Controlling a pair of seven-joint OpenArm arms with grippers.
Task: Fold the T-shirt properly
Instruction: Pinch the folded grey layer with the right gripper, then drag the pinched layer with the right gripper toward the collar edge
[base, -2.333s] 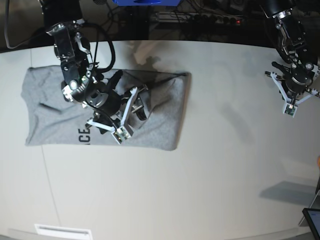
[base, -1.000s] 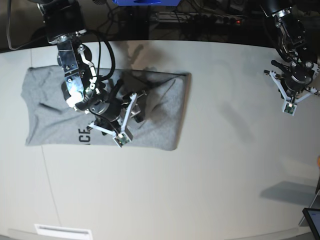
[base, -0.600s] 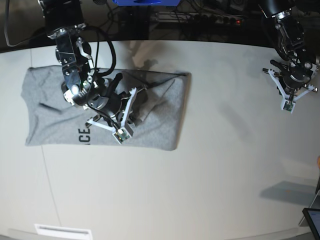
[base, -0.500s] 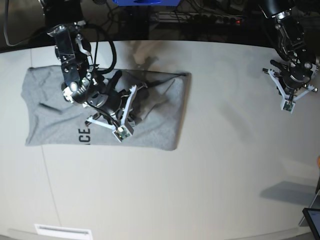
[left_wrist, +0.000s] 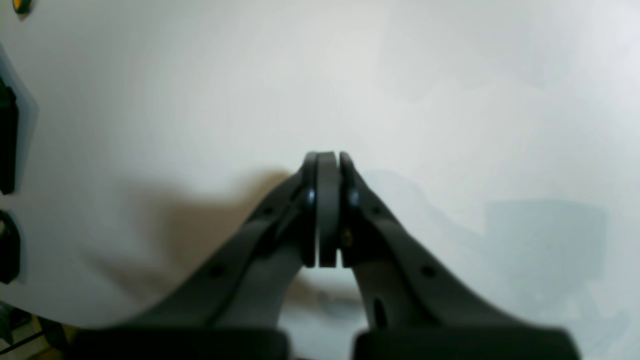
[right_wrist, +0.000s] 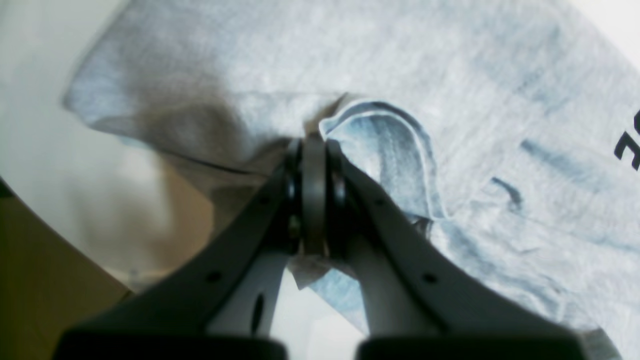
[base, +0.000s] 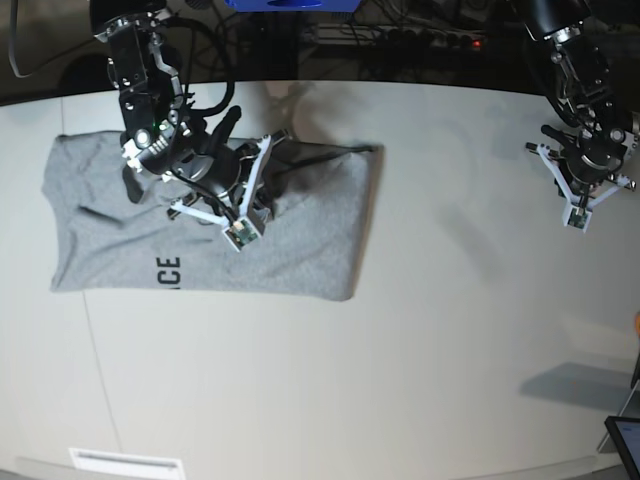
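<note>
The T-shirt (base: 200, 225) is seen lying on the left part of the table (base: 450, 300), already folded into a long rectangle. A fold of it is pinched in the closed right gripper (right_wrist: 312, 150), so a further crosswise fold is judged outstanding. At the far right, the left gripper (left_wrist: 327, 160) is held closed on nothing above bare table.

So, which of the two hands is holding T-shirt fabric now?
The right hand: it is shut on a fold of the grey T-shirt. The left hand is shut over bare table.
</note>
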